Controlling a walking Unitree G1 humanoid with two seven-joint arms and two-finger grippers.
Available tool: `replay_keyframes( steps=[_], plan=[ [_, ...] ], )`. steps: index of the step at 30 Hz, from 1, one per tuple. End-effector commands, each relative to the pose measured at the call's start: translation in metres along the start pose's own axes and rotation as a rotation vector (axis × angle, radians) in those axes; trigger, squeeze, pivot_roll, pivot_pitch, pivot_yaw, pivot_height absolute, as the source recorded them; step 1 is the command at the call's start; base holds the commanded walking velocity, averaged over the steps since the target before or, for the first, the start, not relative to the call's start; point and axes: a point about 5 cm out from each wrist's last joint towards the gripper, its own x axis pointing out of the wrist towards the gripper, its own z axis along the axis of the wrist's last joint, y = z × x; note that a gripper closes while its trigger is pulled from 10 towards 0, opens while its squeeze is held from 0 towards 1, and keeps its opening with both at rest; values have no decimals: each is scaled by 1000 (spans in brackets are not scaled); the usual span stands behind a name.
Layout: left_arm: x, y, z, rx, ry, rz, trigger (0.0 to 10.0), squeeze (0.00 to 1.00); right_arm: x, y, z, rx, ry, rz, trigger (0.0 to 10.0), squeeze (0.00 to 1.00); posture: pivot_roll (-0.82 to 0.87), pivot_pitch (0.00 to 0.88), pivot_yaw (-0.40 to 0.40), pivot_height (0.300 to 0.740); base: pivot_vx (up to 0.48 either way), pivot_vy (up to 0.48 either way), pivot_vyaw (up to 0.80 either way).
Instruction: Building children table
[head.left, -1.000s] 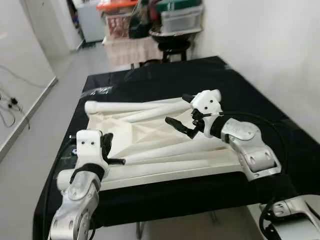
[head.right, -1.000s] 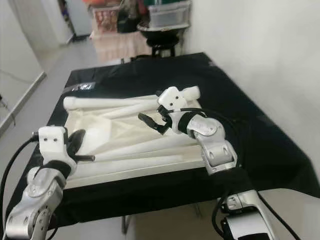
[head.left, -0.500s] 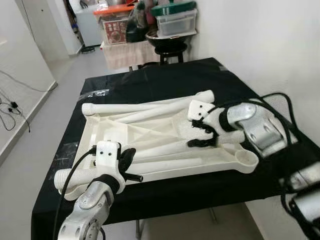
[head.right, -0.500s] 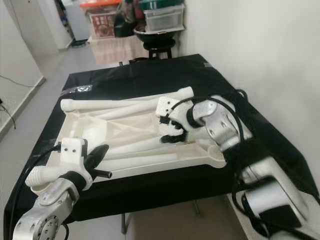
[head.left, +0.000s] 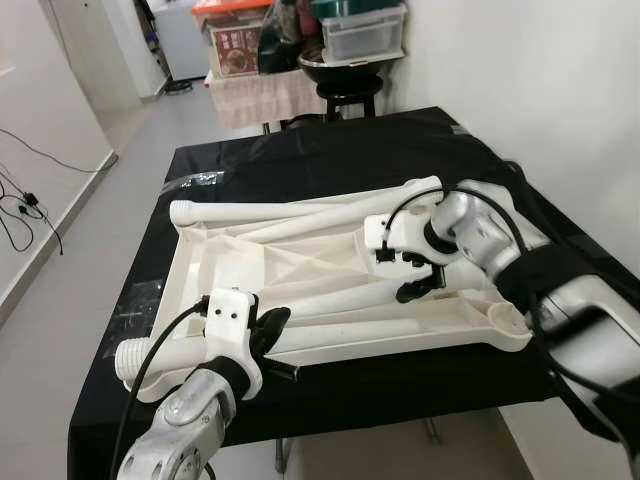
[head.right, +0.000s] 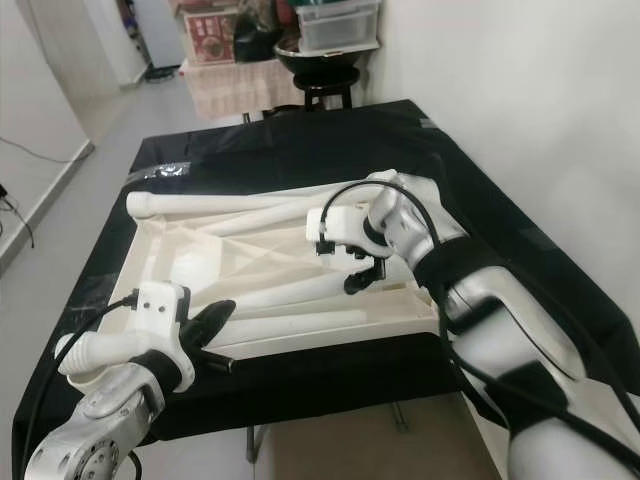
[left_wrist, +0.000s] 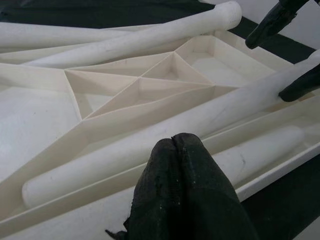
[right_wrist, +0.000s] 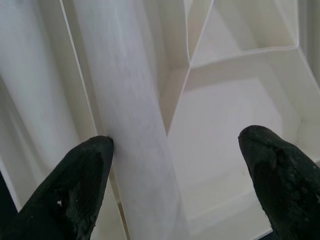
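The white children's table top (head.left: 225, 265) lies upside down, ribs up, on a black table. Several white legs rest on it: one along the far edge (head.left: 250, 213), one across the middle (head.left: 330, 297) and one near the front (head.left: 340, 333). My right gripper (head.left: 397, 277) is open and points down over the right end of the middle leg (right_wrist: 125, 100), with one finger (right_wrist: 85, 175) against its side and the other (right_wrist: 280, 170) above a ribbed pocket. My left gripper (head.left: 280, 318) is shut on nothing and hovers over the front left edge, aimed across the middle leg (left_wrist: 150, 145).
A threaded leg end (head.left: 130, 355) sticks out past the top's front left corner. The black table (head.left: 330, 160) drops off close in front. Behind it stand a stool (head.left: 345, 95) and stacked boxes (head.left: 365, 30). A white wall runs along the right, and cables (head.left: 30, 210) lie on the floor at left.
My right arm has swung in and its open fingers have turned down and dropped onto the middle leg. The left gripper has stayed shut but moved a little at the front left edge. The view has barely shifted.
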Motion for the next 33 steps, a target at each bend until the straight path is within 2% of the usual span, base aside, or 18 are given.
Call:
replay_keyframes(
  steps=[1,5,12,13,14,15,16,17,27,33],
  plan=[
    [-2,1,-1,14,18,1,10000,0,3,0,1,-22,27,7,10000,0,-69,31,52,740,0,0,0],
    [-3,0,-1,9,22,-2,10000,0,12,-1,-12,-79,207,-37,10000,0,-69,42,48,740,0,0,0],
    [-4,-2,0,3,24,-7,10000,0,20,-1,-15,-78,276,-51,10000,0,-67,49,42,740,0,0,0],
    [-4,-2,0,2,24,-7,10000,0,21,-2,-16,-69,282,-63,8824,0,-67,49,42,740,0,0,0],
    [-4,-2,0,2,24,-7,10000,0,21,-2,-16,-69,282,-63,8824,0,-67,49,42,740,0,0,0],
    [-4,-2,0,2,24,-7,10000,0,21,-2,-16,-67,285,-68,7451,0,-68,50,41,740,0,0,0],
    [-4,-2,0,1,24,-7,10000,0,21,-2,-15,-71,286,-63,2784,0,-67,51,40,740,0,0,0],
    [-4,-2,0,0,24,-6,10000,0,21,-1,-15,-77,285,-56,0,0,-67,51,40,740,0,0,0],
    [-3,-1,2,-1,25,-1,10000,0,22,-3,-17,-100,299,-65,0,0,-68,52,39,740,0,0,0],
    [-3,0,2,8,23,0,10000,0,18,-7,-17,-73,261,-103,0,0,-61,38,46,740,0,0,0]
  ],
)
